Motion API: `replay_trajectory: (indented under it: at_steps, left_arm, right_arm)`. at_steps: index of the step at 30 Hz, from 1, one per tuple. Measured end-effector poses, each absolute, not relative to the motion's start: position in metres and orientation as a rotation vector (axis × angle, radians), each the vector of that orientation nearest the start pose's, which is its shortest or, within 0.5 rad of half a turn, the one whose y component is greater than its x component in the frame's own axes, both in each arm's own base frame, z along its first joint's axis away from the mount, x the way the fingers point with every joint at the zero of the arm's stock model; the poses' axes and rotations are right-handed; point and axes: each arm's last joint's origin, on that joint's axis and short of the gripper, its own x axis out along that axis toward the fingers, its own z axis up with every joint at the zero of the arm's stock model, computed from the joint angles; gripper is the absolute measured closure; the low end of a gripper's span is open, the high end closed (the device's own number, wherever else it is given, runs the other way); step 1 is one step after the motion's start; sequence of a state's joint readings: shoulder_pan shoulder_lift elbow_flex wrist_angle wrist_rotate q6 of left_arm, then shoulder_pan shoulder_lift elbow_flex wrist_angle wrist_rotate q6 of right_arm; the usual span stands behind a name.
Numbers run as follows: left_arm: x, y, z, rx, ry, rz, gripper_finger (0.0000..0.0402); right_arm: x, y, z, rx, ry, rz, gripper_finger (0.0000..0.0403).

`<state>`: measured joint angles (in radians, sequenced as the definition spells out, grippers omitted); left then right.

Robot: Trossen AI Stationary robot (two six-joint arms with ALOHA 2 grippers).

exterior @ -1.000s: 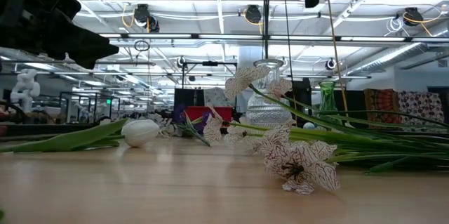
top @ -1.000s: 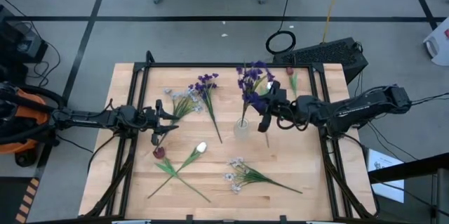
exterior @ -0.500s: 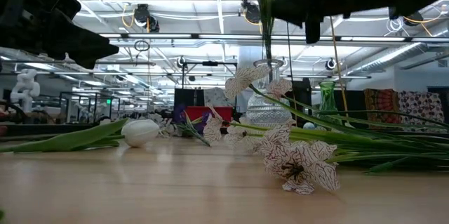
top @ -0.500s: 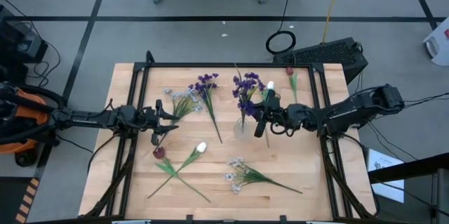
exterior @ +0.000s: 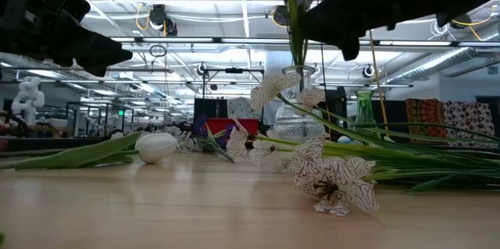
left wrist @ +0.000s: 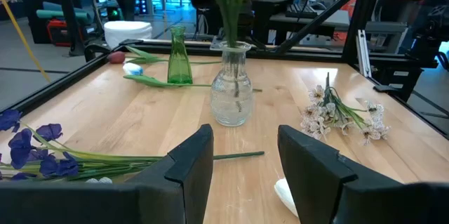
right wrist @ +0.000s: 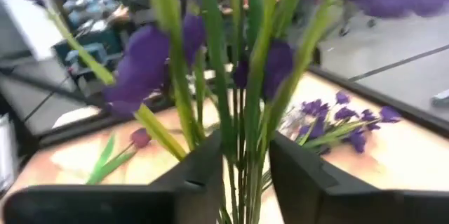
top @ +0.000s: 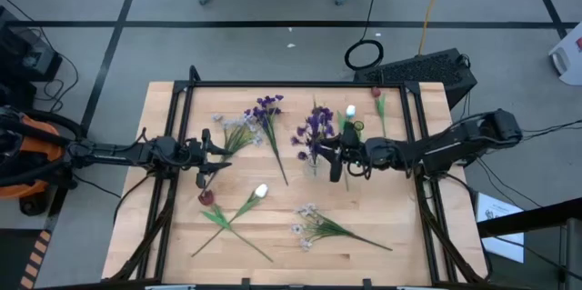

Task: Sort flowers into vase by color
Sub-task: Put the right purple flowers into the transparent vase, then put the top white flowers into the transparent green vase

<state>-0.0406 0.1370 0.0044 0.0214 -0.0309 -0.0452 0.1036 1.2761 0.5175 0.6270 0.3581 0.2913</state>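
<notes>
Blossoms (exterior: 332, 183), pale and veined, lie nearest along the front of the desk (top: 400, 208) beside a white tulip (exterior: 156, 146) and a dark red tulip (top: 206, 197), all still unsorted. Behind them, at mid-desk, the moment's change shows: a purple sprig (top: 314, 126) that hung higher over the clear vase a second ago has been lowered, so that its green stems now run down through the neck. The right gripper (right wrist: 245, 171) sits just above the vase mouth, and its fingers (right wrist: 298, 175), clamped a second ago, now stand parted on either side of the stems, which rise between them; this looks like the start of a release, though the sprig has yet to be left standing alone. To the left, the left gripper (left wrist: 242, 171) waits with fingers partly open, holding nothing, close to a second purple sprig (top: 266, 108) and a pale sprig (top: 235, 131) lying on the desk. Further back stands a green vase (left wrist: 179, 59), with another red tulip (top: 375, 95) lying near it at the far edge. By the look of it, one colour has its first stem delivered and the rest of the sorting lies ahead, with the second purple sprig the natural partner for the clear vase.
</notes>
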Motion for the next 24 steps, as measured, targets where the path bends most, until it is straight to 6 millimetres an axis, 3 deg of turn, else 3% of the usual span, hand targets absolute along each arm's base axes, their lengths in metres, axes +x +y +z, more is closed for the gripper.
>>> replay_trajectory:
  at_steps: [7, 13, 19, 24]
  left_arm:
    - [0.105, -0.003, 0.156, -0.041, 0.112, -0.007, 0.0235]
    - [0.105, -0.003, 0.156, -0.041, 0.112, -0.007, 0.0235]
    - [0.105, -0.003, 0.156, -0.041, 0.112, -0.007, 0.0235]
    - [0.105, -0.003, 0.156, -0.041, 0.111, -0.007, 0.0235]
  right_arm:
    - [0.231, 0.015, 0.230, 0.261, 0.206, -0.237, 0.0200]
    - [0.211, 0.013, 0.242, 0.247, 0.226, -0.234, 0.0162]
    - [0.190, 0.012, 0.245, 0.269, 0.312, -0.235, 0.0168]
    - [0.179, 0.011, 0.247, 0.431, 0.500, -0.324, 0.0211]
